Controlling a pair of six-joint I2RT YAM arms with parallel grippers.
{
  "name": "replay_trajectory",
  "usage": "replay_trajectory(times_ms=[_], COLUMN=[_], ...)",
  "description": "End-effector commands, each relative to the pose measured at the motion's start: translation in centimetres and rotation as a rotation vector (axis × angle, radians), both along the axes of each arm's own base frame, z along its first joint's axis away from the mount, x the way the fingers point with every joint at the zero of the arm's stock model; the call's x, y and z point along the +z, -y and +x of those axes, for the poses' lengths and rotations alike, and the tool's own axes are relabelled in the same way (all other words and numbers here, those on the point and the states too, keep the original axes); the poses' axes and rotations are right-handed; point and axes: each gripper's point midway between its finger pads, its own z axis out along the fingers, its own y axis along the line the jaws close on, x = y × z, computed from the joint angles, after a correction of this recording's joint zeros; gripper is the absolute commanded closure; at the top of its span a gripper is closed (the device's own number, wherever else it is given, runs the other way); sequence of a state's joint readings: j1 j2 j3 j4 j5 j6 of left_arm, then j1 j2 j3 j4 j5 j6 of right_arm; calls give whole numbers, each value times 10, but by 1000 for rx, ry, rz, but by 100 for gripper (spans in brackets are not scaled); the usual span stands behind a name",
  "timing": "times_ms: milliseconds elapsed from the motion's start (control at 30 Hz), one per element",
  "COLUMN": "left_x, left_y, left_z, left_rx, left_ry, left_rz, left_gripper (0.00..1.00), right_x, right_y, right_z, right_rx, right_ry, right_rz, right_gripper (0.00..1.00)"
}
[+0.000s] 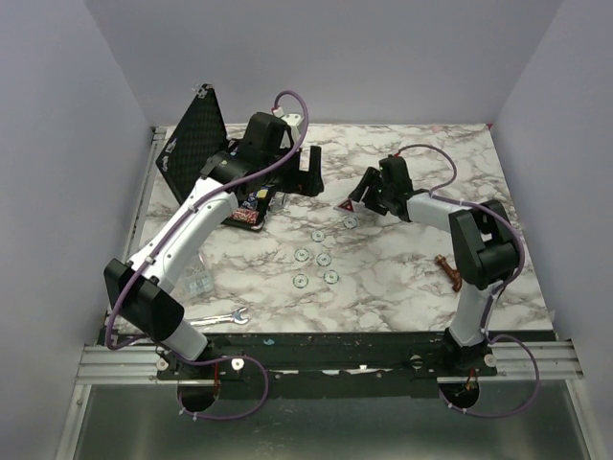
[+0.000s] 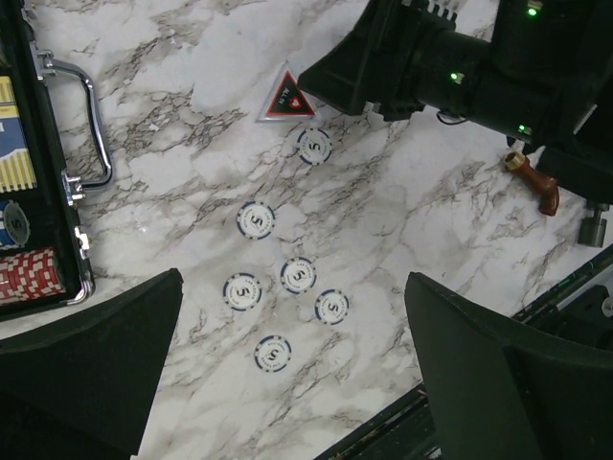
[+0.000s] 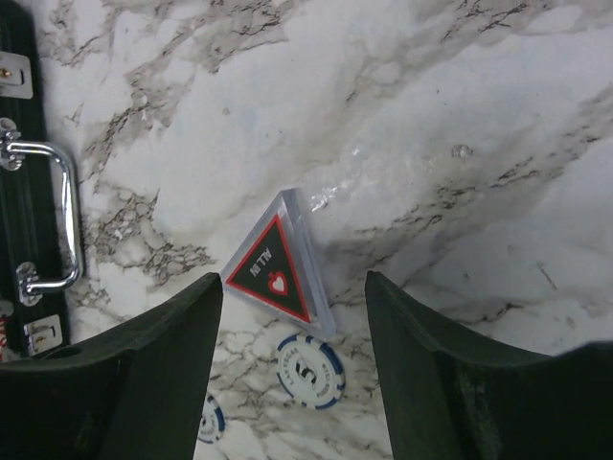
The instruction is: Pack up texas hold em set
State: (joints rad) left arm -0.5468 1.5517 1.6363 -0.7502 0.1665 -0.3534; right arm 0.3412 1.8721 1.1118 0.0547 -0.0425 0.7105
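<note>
The black case [image 1: 192, 144] stands open at the back left, lid upright. Its tray [image 2: 46, 206] holds red chips [image 2: 34, 273] and a yellow-blue card box [image 2: 11, 144], metal handle [image 2: 81, 125] facing the table. Several whitish chips [image 1: 324, 259] [image 2: 298, 275] [image 3: 310, 370] lie loose mid-table. The dark red triangle [image 1: 345, 205] [image 2: 286, 97] [image 3: 276, 270] lies flat beyond them. My right gripper [image 1: 356, 204] [image 3: 294, 280] straddles it, open; the left finger meets a corner, the right finger stays clear. My left gripper [image 1: 308, 172] [image 2: 294, 278] hovers wide open and empty above the chips.
A silver wrench [image 1: 222, 318] lies near the front edge on the left. A brown tap-shaped piece [image 1: 448, 273] [image 2: 536, 182] rests by the right arm. Something small and clear [image 1: 198, 283] sits beside the left arm. Walls close in the table on three sides.
</note>
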Motion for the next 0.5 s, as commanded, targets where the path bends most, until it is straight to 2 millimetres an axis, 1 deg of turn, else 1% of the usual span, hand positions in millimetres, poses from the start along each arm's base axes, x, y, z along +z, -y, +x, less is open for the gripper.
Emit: replay_trajectory(times_ms=[0,67,133,200,233,267,367,467], left_x=[-3,-8,-11,-10,-9,-8,-3,0], left_y=[6,12,12,11,10,10,8,1], left_z=[-9,-11,-11,-10,-11,-11,-11,-9], left_rx=[-25,-48,-47,-41,-40,-42,-36,-9], left_ry=[-9,-43,-56,-50,-47,-44,-28,-4], left_rz=[-10,-18,-9,-6,-7,-7,-5,12], left_gripper=[1,2,2,2,2,2,2,2], right_x=[-14,-23,-30,-36,-35,-40,-45,-50], right_y=[-5,-5,-7,-5,-7,-7,-11,-14], right_z=[21,26,31,36,40,35,31,23], right_rx=[-36,-38,-25,-34,-31,-26,-16,-14], right_ry=[-14,-26,-36,-38,-26,-48,-57,-55], right_rz=[-2,-20,-36,-85,-99,-127,-202,-300], right_gripper=[40,44,49,50,50,50,50,50])
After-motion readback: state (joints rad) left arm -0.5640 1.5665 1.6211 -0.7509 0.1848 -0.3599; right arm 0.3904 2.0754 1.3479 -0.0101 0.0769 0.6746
